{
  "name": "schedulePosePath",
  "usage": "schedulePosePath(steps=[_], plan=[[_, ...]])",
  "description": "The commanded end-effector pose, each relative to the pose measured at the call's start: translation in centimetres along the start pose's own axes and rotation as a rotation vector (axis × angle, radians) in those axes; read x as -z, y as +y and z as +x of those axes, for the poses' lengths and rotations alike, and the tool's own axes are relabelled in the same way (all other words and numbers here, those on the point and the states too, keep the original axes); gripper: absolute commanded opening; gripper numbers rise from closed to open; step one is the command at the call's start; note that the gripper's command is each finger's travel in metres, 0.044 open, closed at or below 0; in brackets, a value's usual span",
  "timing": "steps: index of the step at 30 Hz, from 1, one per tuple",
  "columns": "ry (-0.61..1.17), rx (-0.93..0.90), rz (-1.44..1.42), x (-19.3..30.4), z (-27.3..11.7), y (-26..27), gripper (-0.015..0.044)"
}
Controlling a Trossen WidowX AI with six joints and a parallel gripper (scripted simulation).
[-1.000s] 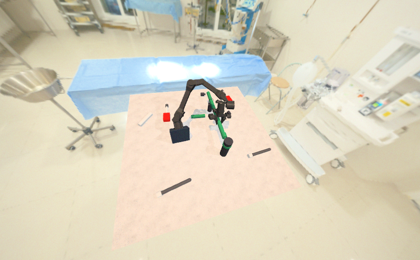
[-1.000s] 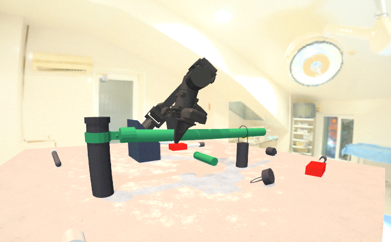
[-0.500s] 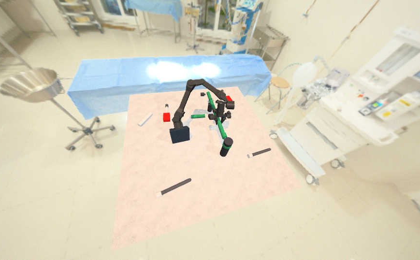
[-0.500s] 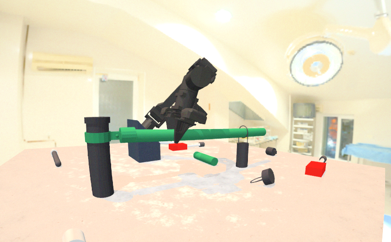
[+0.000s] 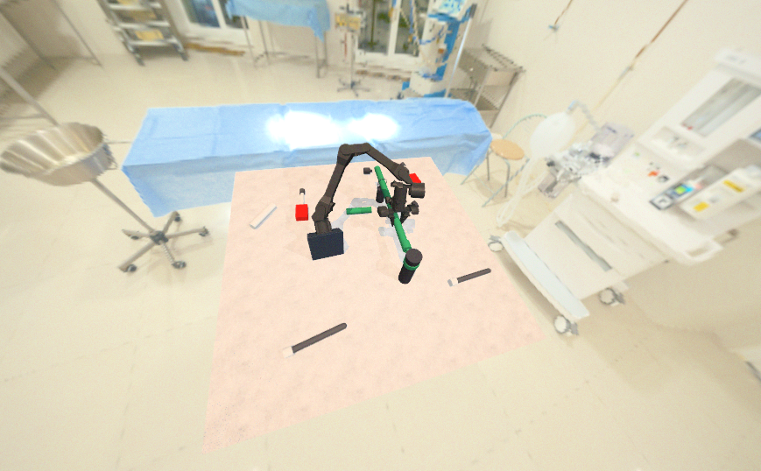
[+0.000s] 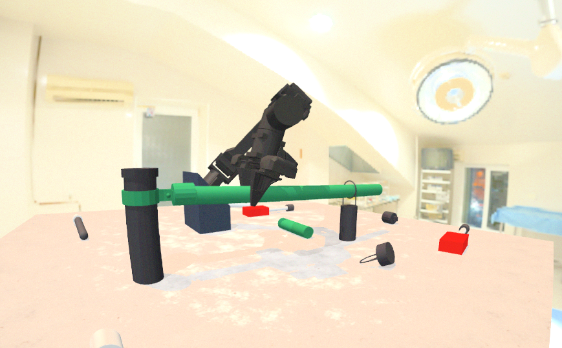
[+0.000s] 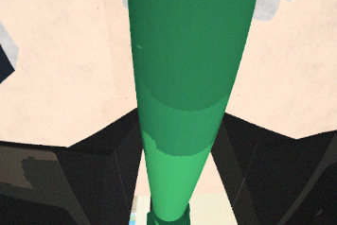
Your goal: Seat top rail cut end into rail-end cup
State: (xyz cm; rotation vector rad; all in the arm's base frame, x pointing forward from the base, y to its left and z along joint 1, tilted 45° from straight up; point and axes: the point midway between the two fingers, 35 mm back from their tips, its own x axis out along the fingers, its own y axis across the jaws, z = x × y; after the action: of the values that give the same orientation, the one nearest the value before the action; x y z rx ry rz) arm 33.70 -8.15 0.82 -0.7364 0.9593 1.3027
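Note:
The green top rail (image 5: 401,234) (image 6: 222,195) (image 7: 189,66) runs nearly level. My gripper (image 5: 395,215) (image 6: 254,195) (image 7: 172,112) is shut on the rail at mid-length, one finger on each side. The rail's near end is inside the mouth of the green rail-end cup (image 6: 183,193); its depth inside is hidden. The cup hangs on the brace band (image 6: 139,197), high on the big black post (image 5: 406,275) (image 6: 145,246), a little below the post cap (image 5: 413,256) (image 6: 139,173). The far part passes through the wire loop (image 6: 355,196) above the short post (image 6: 347,222).
A short green tube (image 5: 358,210) (image 6: 295,228) lies beneath and beside the rail. A loose loop cap (image 6: 385,253) and red blocks (image 6: 453,243) (image 5: 301,212) lie around. The arm's dark base (image 5: 325,244) (image 6: 207,218) stands behind the rail in the exterior view.

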Motion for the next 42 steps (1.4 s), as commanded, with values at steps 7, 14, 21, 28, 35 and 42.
schedulePosePath(steps=[7, 14, 21, 28, 35, 42], plan=[[0.007, 0.003, 0.001, 0.35, -0.11, 0.02, 0.0000], [0.000, 0.000, 0.000, 0.00, 0.00, 0.00, 0.0000], [0.001, 0.000, -0.001, 0.07, -0.01, -0.02, 0.0000], [0.003, 0.000, -0.002, 0.18, -0.03, -0.04, 0.0000], [0.005, 0.001, -0.002, 0.29, -0.05, -0.07, 0.0000], [0.006, 0.001, -0.003, 0.39, -0.08, -0.10, 0.0000]])
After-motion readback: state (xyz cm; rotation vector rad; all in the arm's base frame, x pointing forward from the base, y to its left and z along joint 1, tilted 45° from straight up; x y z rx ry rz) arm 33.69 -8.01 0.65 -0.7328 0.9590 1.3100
